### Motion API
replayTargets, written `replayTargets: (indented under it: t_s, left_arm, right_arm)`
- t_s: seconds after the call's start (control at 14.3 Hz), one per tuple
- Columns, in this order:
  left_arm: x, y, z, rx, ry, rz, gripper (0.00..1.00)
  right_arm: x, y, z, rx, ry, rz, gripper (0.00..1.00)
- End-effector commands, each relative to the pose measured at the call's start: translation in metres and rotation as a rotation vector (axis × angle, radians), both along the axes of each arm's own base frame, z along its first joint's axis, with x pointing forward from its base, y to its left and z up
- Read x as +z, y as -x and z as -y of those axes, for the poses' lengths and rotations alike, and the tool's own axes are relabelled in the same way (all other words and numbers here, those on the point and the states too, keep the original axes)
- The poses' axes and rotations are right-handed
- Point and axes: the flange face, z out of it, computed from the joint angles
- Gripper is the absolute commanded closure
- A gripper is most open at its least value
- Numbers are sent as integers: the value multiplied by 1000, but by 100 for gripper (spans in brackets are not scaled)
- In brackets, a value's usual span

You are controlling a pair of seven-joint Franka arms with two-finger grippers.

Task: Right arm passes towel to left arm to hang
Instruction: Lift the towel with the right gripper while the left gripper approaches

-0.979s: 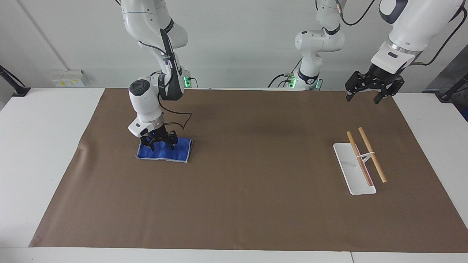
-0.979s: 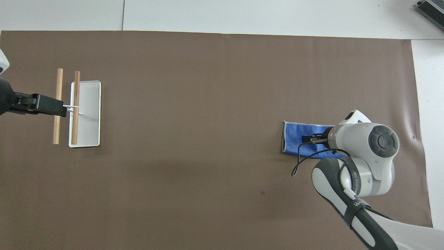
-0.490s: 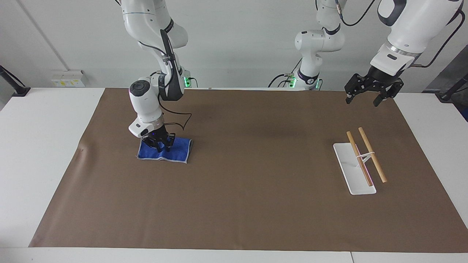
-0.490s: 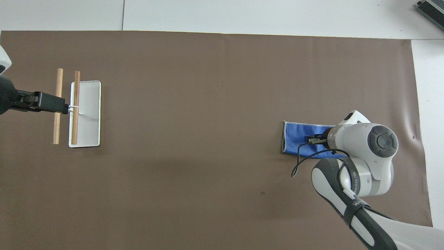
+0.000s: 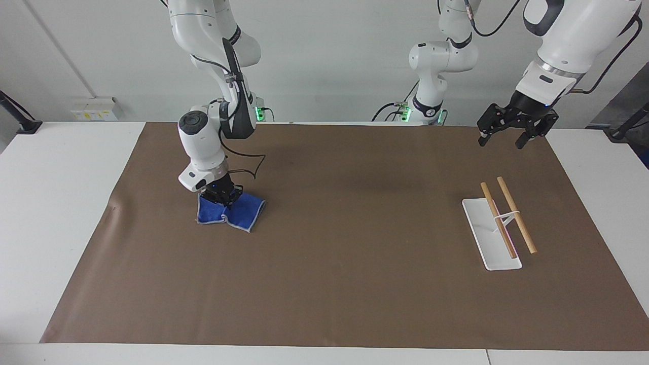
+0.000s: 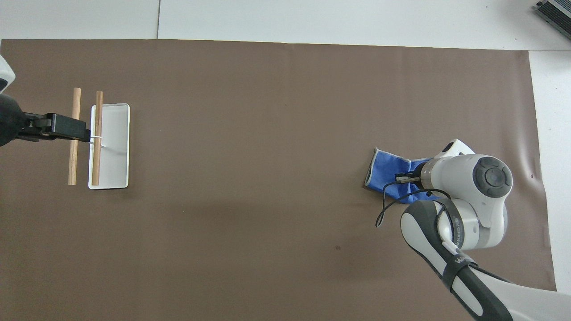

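Brown paper (image 5: 355, 263) covers most of the white table (image 5: 56, 203), filling the middle of both views and giving the cloth a plain flat bed to be picked from. The right arm comes down at the left of the facing view, its right gripper (image 5: 219, 198) pressed onto the towel (image 5: 238, 213), jaws closed and pinching the cloth near its middle; that grip looks meant for lifting it clear to pass across. The left arm waits at the upper right of the facing view, its left gripper (image 5: 512, 133) raised over the paper's corner with jaws spread wide, likely ready to receive. Below it, at the right of that view, the hanging rack (image 5: 499, 223) stands on a white base with two wooden rods, presumably the towel's goal. The towel, left of centre in the facing view, is royal blue with a thin pale edge, bunched upward where it is pinched, its corners drawn in and resting on the paper.
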Motion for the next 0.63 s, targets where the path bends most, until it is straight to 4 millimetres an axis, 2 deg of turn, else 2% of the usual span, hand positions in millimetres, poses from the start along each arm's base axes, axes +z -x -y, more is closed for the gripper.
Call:
replayTargets:
  t_s: [0.0, 0.28, 0.42, 0.56]
  left_arm:
    - [0, 5, 3, 52, 24, 16, 0]
    - [0, 2, 11, 206, 90, 26, 0]
    - [-1, 1, 21, 284, 146, 20, 0]
    - [-5, 2, 39, 351, 205, 23, 0]
  right_arm:
    - [39, -16, -7, -6, -82, 0, 100]
    - [70, -29, -13, -4, -282, 36, 100]
    - [82, -34, -16, -26, -382, 50, 100]
    - [96, -39, -27, -58, -486, 66, 100]
